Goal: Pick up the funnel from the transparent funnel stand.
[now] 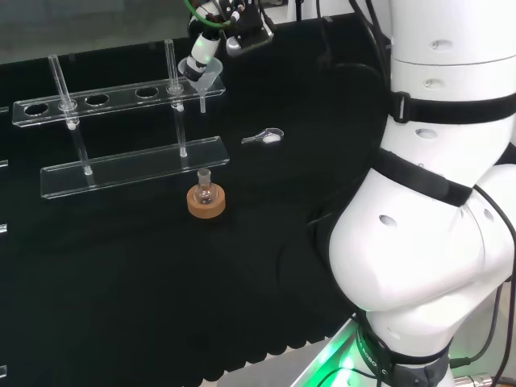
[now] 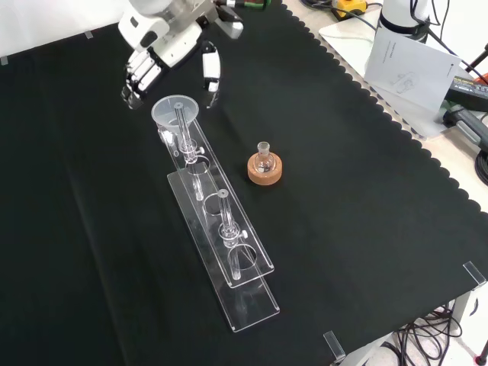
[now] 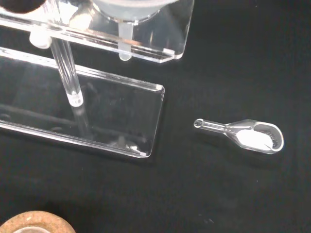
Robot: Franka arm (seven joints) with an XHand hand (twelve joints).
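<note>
The funnel [image 2: 176,111] sits in the end hole of the stand [image 2: 221,229], at the end nearest the cloth's far edge in the front view. The hand [image 2: 164,53] hovers just above it, fingers [image 2: 211,72] spread and holding nothing. A flask [image 2: 264,162] on a cork ring [image 2: 264,172] stands beside the stand.

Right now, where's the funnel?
The funnel sits in the end hole of the transparent funnel stand, at the stand's far end in the front view, just below the robot hand, left of the flask on its cork ring.

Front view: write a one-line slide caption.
Robot hand open just behind the funnel seated in the clear stand; small flask on a cork ring beside it.
</note>
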